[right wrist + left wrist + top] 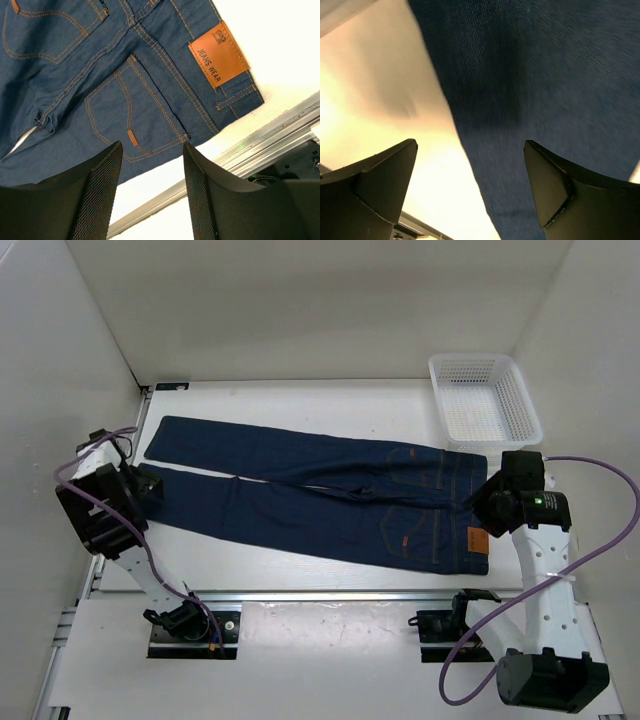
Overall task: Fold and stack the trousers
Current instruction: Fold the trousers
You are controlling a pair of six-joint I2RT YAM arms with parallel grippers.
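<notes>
Black fingers (380, 185) of the left gripper (470, 145) fill the bottom of the left wrist view, smooth, wedge-shaped and set wide apart with nothing between them. They hover over the hem end of 1 leg of the jeans (330, 505), whose edge runs between them, with bare white table (300, 395) on one side. The right gripper (152, 145) has 2 fingers faced with a fine mesh-like texture. They stand moderately apart and hold nothing, poised above the waistband. The jeans are dark navy denim with a fine diagonal weave and lie spread flat, back side up, across the middle of the table. The waistband is at the right by the right arm, and the 2 long legs reach left, with the nearer hem by the left gripper. A tan leather-look patch (218, 54) on the waistband reads "JEANS WEAR" under a small emblem too fine to make out. Orange double stitching outlines the back pocket (135, 112), which carries a small tan tab (132, 137) whose writing, if any, is unreadable. A white mesh plastic basket (483, 400) sits at the far right corner, just beyond the waistband. A metal rail (270, 135) runs along the table's near edge.
</notes>
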